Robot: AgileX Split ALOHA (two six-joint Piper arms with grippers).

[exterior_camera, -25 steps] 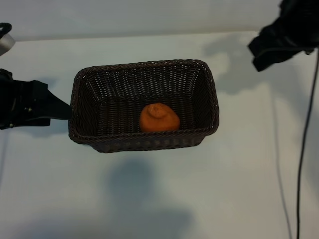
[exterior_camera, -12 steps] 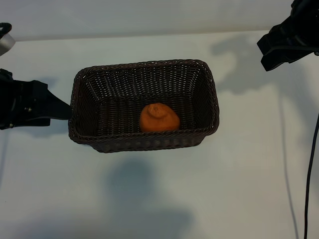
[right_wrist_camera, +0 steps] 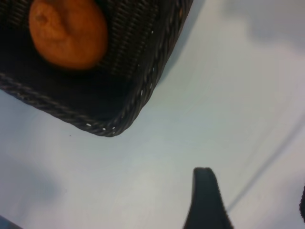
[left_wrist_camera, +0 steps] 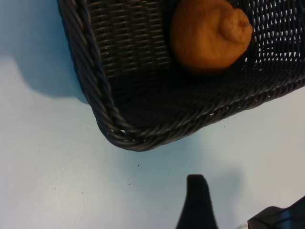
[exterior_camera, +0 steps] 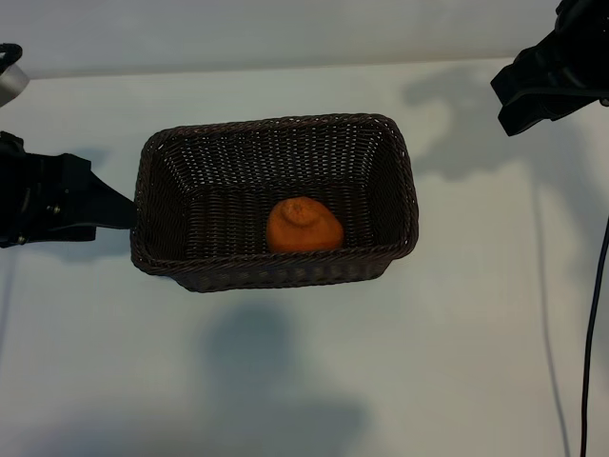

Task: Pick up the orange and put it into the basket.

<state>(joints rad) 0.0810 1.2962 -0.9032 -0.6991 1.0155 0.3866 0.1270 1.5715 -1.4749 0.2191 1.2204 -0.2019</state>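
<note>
The orange [exterior_camera: 304, 227] lies on the floor of the dark woven basket [exterior_camera: 152, 162], towards its front wall, free of both grippers. It shows in the left wrist view as well [left_wrist_camera: 209, 36], inside the basket's rounded corner [left_wrist_camera: 124, 136], and in the right wrist view [right_wrist_camera: 66, 33], behind another basket corner [right_wrist_camera: 109, 128]. My left gripper [exterior_camera: 107, 205] rests just off the basket's left side, open and empty; one finger [left_wrist_camera: 198, 202] shows over bare table. My right gripper [exterior_camera: 533, 90] hangs at the far right, away from the basket, open and empty, with one finger [right_wrist_camera: 206, 198] in view.
The basket stands in the middle of a white table [exterior_camera: 285, 381]. A black cable [exterior_camera: 592, 314] runs down the right side. A grey part [exterior_camera: 9, 81] sits at the far left edge.
The right arm has pulled back to the right, farther from the basket, then held still. The orange, the basket and the left arm have not moved.
</note>
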